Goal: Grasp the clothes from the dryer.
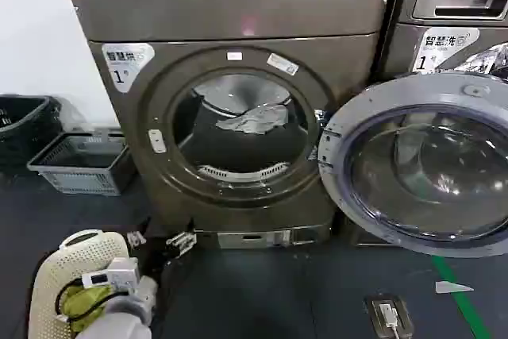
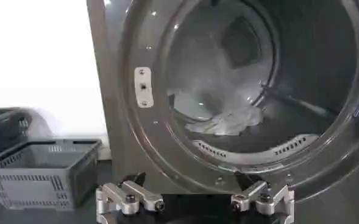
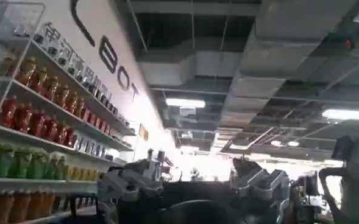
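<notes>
In the head view, one dark bronze-grey metal front-loading dryer (image 1: 238,101) is seen with its round door (image 1: 421,160) swung open; one small crumpled white garment (image 1: 254,121) lies inside the drum. Two plastic baskets (image 1: 79,160) stand beside it. The left hand (image 1: 163,245) is low before the machine.

In the left wrist view, the left hand (image 2: 194,201) is spread wide, pointed at the garment (image 2: 228,122).

In the right wrist view, the right hand (image 3: 194,179) is spread, raised toward the ceiling.
</notes>
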`<state>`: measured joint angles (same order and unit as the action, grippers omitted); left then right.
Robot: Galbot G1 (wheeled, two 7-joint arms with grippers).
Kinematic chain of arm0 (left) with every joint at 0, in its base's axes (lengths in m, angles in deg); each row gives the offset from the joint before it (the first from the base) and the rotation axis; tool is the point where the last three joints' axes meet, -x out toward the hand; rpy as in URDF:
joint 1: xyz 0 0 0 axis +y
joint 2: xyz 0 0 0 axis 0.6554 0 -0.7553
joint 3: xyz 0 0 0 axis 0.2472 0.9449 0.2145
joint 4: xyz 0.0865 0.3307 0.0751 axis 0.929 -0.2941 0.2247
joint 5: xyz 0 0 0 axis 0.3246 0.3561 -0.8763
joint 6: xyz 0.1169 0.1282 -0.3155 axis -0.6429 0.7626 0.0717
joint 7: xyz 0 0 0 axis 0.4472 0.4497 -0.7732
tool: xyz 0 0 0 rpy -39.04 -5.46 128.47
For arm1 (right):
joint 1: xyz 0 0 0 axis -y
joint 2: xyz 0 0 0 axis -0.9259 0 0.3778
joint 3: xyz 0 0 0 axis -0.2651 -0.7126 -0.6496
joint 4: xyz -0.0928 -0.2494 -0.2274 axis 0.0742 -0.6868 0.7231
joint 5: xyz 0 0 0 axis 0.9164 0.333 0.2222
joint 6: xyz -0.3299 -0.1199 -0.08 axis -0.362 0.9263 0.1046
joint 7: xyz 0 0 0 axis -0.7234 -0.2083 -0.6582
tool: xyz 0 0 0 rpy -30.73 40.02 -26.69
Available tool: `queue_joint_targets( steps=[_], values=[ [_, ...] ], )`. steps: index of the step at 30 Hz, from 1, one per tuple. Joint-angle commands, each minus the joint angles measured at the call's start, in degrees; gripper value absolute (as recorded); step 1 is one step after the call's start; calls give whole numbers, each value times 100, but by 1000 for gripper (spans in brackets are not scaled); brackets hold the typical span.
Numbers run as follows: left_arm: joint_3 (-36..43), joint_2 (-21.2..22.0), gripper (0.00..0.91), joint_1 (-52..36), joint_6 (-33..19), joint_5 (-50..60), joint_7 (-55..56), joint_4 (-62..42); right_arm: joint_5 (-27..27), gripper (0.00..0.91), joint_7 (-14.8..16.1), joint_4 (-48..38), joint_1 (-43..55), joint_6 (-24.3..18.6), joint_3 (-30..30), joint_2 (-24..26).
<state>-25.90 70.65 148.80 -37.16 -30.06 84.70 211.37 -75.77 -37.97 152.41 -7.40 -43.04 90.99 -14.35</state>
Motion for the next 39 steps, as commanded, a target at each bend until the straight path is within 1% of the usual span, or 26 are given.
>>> queue_joint_targets(
  steps=[1, 2, 3, 4, 6, 12, 16, 39],
  values=[
    [-10, -11, 907, -3, 281, 3, -4, -14, 1, 907, -85, -24, -8, -105, -68, 1],
    [-15, -10, 907, -3, 281, 1, -4, -12, 0, 907, -126, -97, -14, -377, -115, 1],
    [-19, -8, 907, -6, 281, -1, -3, -10, 5, 907, -98, -135, -20, -518, -139, -3],
    [-24, -1, 907, -10, 281, 0, -3, -9, -72, 907, -23, -179, -10, -776, -161, -24],
    [-26, -4, 907, -16, 281, 0, -4, -19, -213, 907, -27, -141, -2, -703, -155, -46],
    [-29, -9, 907, -12, 281, 5, -18, -6, -206, 907, -15, -142, -6, -782, -154, -70],
    [-37, -10, 907, -13, 281, 14, -17, 13, -208, 907, -75, -171, 14, -706, -143, -40],
    [-57, -1, 907, 0, 281, 2, -26, 14, -222, 907, -120, -146, 91, -610, -229, -50]
  ],
)
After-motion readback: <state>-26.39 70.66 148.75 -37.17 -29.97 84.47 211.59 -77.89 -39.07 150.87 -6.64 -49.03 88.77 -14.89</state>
